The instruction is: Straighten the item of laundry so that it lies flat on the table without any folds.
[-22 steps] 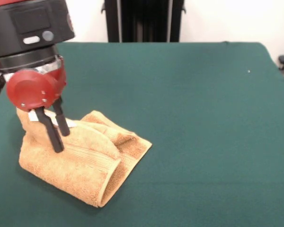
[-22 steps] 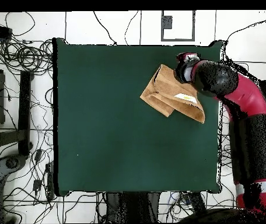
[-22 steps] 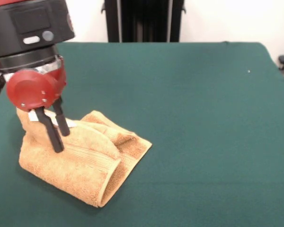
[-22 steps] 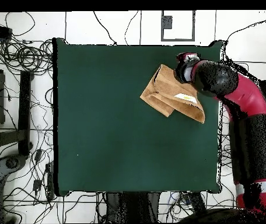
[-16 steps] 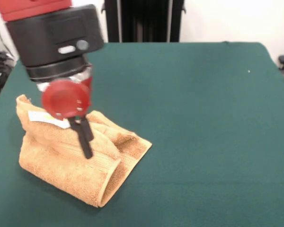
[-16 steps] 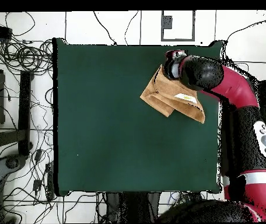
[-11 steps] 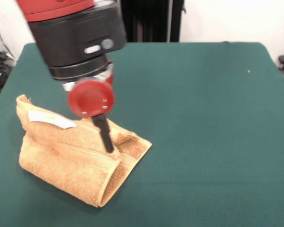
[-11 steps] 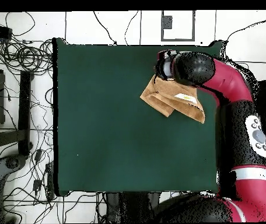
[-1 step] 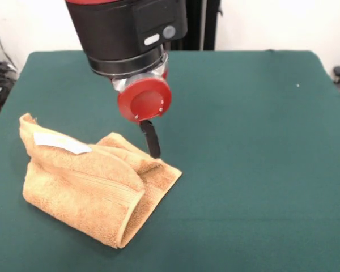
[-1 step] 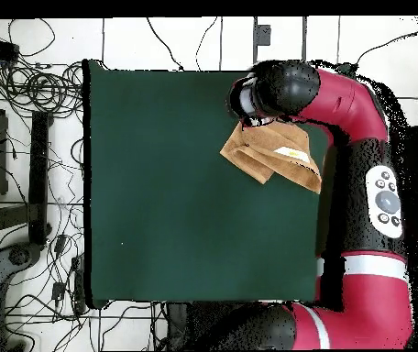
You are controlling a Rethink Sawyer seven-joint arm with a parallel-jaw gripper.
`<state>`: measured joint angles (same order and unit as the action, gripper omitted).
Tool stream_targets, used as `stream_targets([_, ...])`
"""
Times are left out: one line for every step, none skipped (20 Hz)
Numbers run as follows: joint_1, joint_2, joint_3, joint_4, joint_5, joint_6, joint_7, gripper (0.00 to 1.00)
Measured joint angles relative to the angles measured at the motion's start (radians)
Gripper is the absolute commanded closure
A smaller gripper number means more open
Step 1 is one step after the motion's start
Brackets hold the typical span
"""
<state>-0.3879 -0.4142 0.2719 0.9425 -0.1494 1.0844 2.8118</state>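
Toward one side of the big dark green felt-covered table [image 9: 255, 147], not far from its edge, the orange-tan terry-cloth towel [image 9: 85, 181] sits bunched and doubled over itself, nowhere near flat. One end stands up in a soft peak with a small white tag [image 9: 61, 143] lying across it; the other end rolls under in a loose loop, its lighter hem edge [image 9: 135, 215] curling round the open fold. The red and black robot arm [image 10: 359, 147] reaches over from above, and its black gripper [image 9: 152, 141] hangs right at the towel's inner corner, tips well above the cloth. From here only a single dark blade shows below the red disc, so I cannot tell whether the claw is apart or together, but it has no cloth.

The towel looks light, thick and floppy, I'd say. It should drape and drag easily, and the felt may cling to it a little. A pinch at a free corner or along the hem, then a pull outward across the open table, seems the likeliest way to unroll that loop.
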Motion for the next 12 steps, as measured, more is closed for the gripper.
stream_targets([0.008,0.001,-0.012,-0.016,0.0,0.006,0.0,0.0])
stream_targets([0.015,0.003,-0.024,-0.032,-0.001,0.013,0.0,0.0])
stream_targets([0.021,0.007,-0.037,-0.048,-0.002,0.013,0.0,0.0])
stream_targets([0.024,0.011,-0.043,-0.058,-0.003,0.013,0.0,0.0])
stream_targets([0.027,0.016,-0.05,-0.069,-0.004,0.013,0.0,0.0])
stream_targets([0.03,0.02,-0.057,-0.079,-0.004,0.013,0.0,0.0])
stream_targets([0.035,0.029,-0.069,-0.096,-0.006,0.013,0.0,0.0])
stream_targets([0.037,0.034,-0.075,-0.103,-0.007,0.013,0.0,0.0])
stream_targets([0.039,0.039,-0.081,-0.111,-0.007,0.013,0.0,0.0])
stream_targets([0.041,0.044,-0.087,-0.118,-0.008,0.013,0.0,0.0])
stream_targets([0.042,0.051,-0.094,-0.127,-0.008,0.013,0.0,0.0])
stream_targets([0.041,0.058,-0.098,-0.133,-0.008,0.013,0.0,0.0])
